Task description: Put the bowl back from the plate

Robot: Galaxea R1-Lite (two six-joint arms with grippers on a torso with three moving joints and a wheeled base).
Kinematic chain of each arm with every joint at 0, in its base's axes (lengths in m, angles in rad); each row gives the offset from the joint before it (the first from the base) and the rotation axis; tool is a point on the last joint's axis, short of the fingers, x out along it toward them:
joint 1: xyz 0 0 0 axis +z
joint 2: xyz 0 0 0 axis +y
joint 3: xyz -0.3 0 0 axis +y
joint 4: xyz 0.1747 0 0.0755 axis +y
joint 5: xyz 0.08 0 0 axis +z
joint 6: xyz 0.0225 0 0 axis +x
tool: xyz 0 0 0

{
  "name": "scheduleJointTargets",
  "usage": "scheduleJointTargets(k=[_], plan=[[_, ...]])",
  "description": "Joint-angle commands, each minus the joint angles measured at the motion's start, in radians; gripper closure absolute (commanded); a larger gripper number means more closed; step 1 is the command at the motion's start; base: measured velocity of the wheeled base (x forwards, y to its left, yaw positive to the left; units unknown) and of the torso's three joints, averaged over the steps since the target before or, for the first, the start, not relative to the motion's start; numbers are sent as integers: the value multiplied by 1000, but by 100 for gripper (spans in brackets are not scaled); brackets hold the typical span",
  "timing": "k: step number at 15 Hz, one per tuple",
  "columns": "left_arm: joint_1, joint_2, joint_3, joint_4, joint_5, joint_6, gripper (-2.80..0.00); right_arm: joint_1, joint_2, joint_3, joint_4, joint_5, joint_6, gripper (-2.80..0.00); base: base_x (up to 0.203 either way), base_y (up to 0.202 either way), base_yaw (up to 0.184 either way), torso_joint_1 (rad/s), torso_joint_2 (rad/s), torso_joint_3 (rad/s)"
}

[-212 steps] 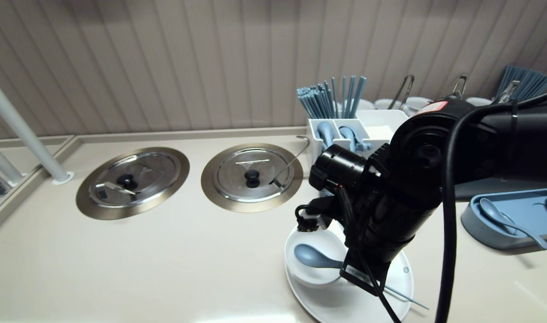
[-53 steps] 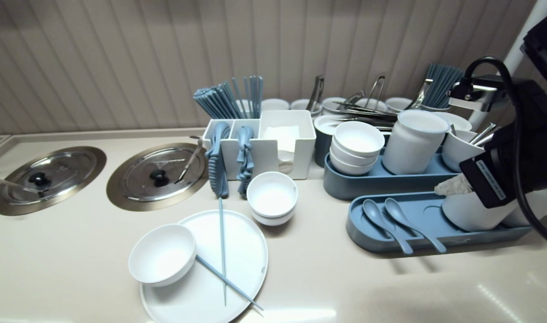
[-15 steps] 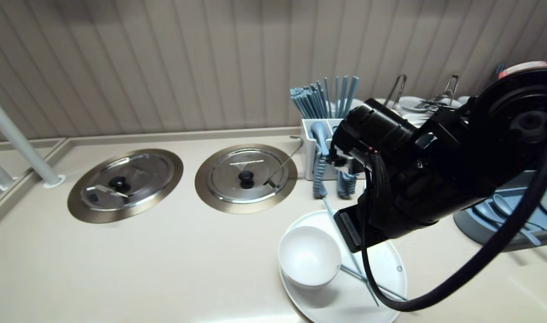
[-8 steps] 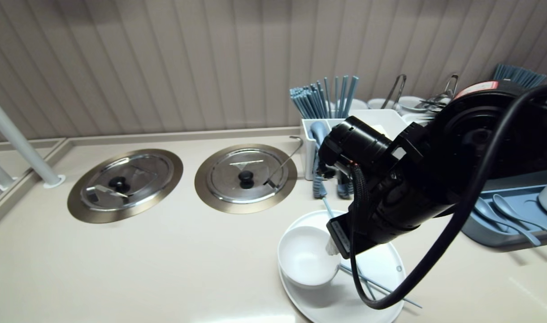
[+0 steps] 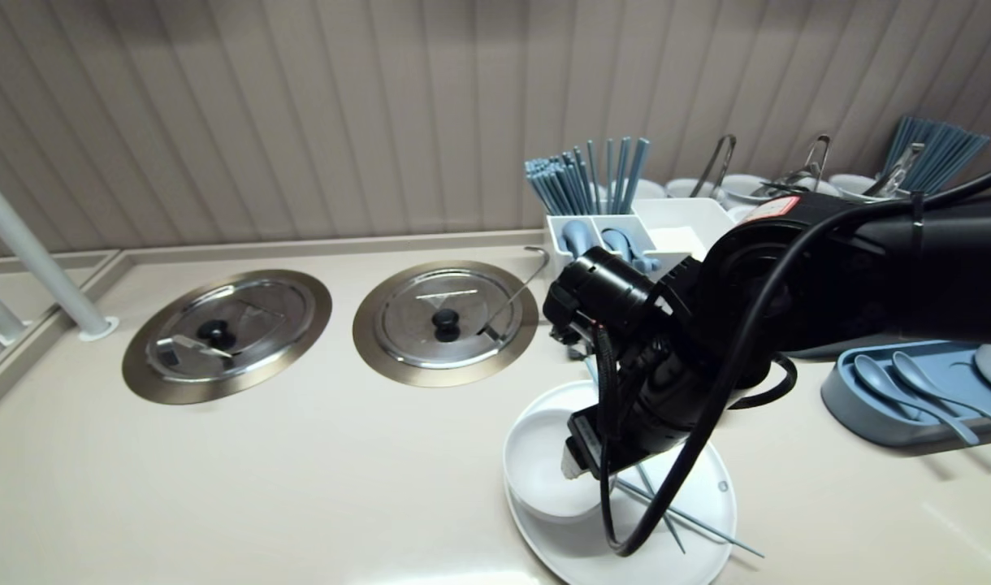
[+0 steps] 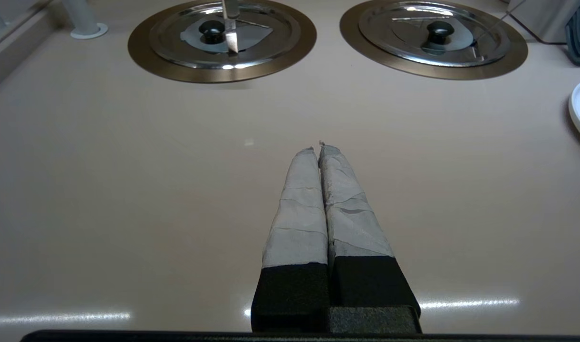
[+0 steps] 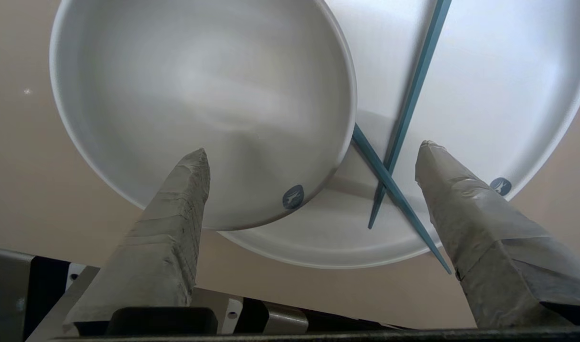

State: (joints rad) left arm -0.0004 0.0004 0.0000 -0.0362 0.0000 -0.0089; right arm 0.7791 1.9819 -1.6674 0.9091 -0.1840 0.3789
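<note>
A white bowl (image 5: 536,475) sits on the left part of a round white plate (image 5: 698,508) at the counter's front edge. Two blue chopsticks (image 5: 690,524) lie crossed on the plate beside the bowl. My right gripper (image 5: 574,465) hangs open just above them, pointing down. In the right wrist view it (image 7: 314,147) straddles the bowl's (image 7: 199,95) near rim; one finger is over the bowl, the other over the chopsticks (image 7: 413,95) and the plate (image 7: 485,95). It holds nothing. My left gripper (image 6: 320,146) is shut and empty, parked over bare counter.
Two steel lids (image 5: 451,317) (image 5: 227,329) are set into the counter to the left. Behind the plate a white caddy (image 5: 674,227) holds blue chopsticks and spoons. A blue tray with spoons (image 5: 910,390) lies at the right. A white pole (image 5: 32,252) stands at far left.
My right arm has moved slightly to the left, from above the plate to just over the bowl's rim. A blue spoon seen in the bowl much earlier is gone.
</note>
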Motion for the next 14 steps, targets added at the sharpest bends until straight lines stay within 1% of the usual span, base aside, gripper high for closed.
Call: scheduleJointTargets(k=[1, 14], plan=[[0, 0, 8, -1, 0, 0, 0, 0, 22, 0, 5, -2, 1, -280, 0, 0, 0, 0, 0, 0], [0, 0, 8, -1, 0, 0, 0, 12, 51, 12, 5, -2, 2, -280, 0, 0, 0, 0, 0, 0]])
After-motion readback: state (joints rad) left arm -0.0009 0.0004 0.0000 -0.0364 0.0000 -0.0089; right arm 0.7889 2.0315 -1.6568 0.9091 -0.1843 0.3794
